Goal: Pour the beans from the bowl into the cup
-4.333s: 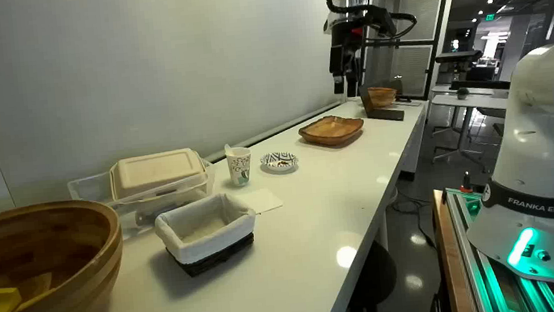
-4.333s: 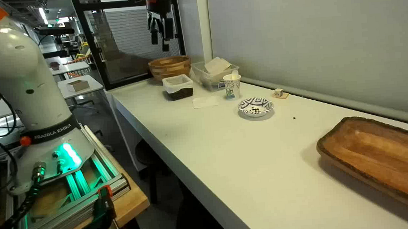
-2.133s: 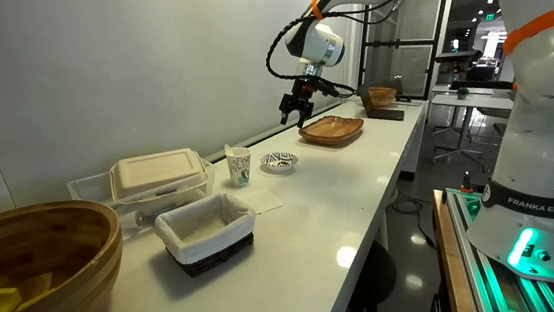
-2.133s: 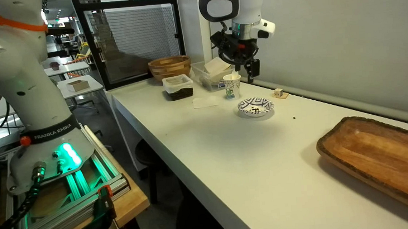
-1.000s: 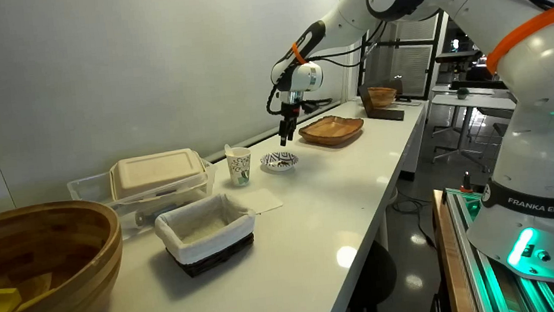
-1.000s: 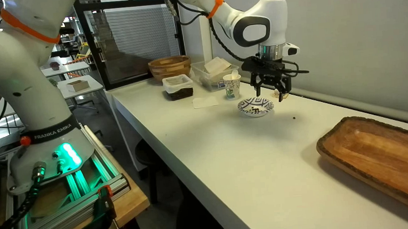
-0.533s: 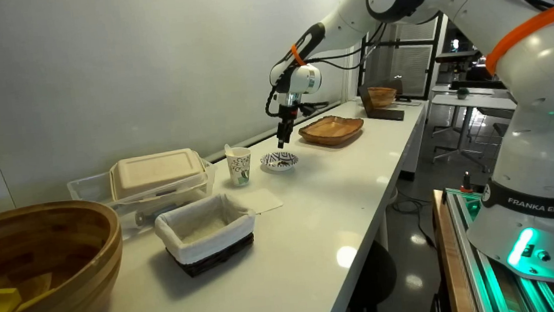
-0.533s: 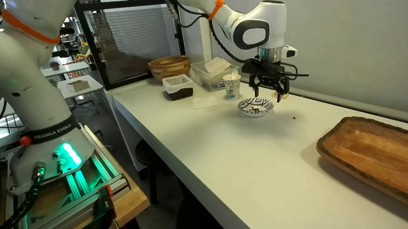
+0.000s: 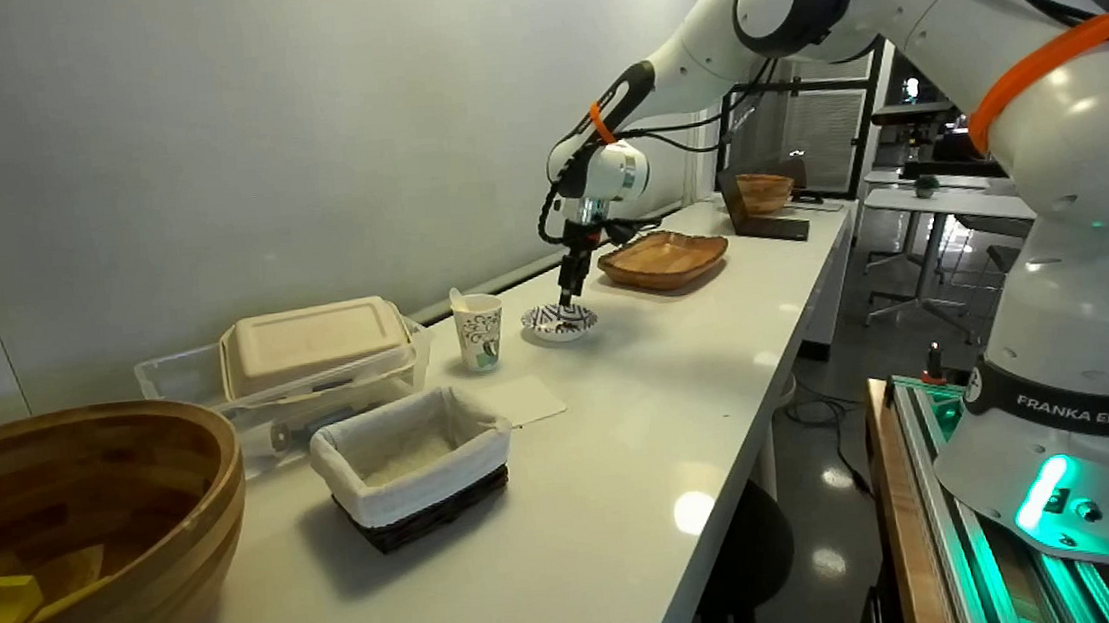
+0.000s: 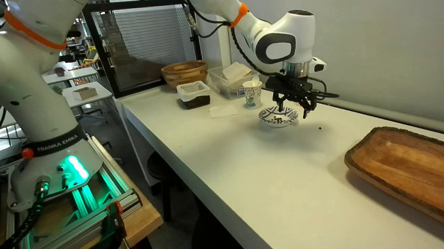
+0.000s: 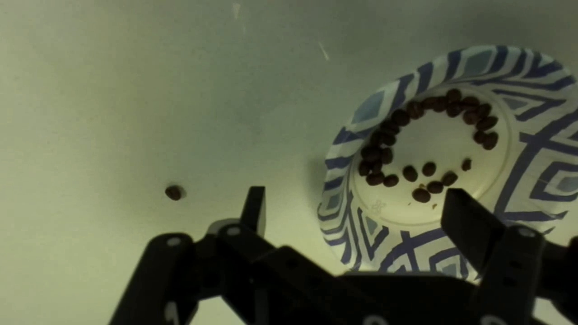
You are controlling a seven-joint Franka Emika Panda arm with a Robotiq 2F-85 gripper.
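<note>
Beans (image 11: 410,173), dark ovals, mostly arc inside the round patterned bowl (image 11: 433,142)

This place is looking like an open-plan office that is serving as a robot lab. In both exterior views a jointed white robot arm (image 9: 1091,134) lettered FRANKA EMIKA is standing on a silvery metal rail frame (image 10: 73,234) beside a long, glossy white counter (image 9: 615,547), which is running along a pale grey wall (image 9: 300,153). An opened black laptop (image 9: 770,228) is sitting on the counter, a finely lined, black-framed partition (image 10: 149,32) is standing at the counter's end, and a round black stool (image 10: 161,167) is standing under its edge. In an exterior view, thin-topped, metal-legged white tables (image 9: 967,205) are standing farther off on a dark, polished floor (image 9: 839,517)
</note>
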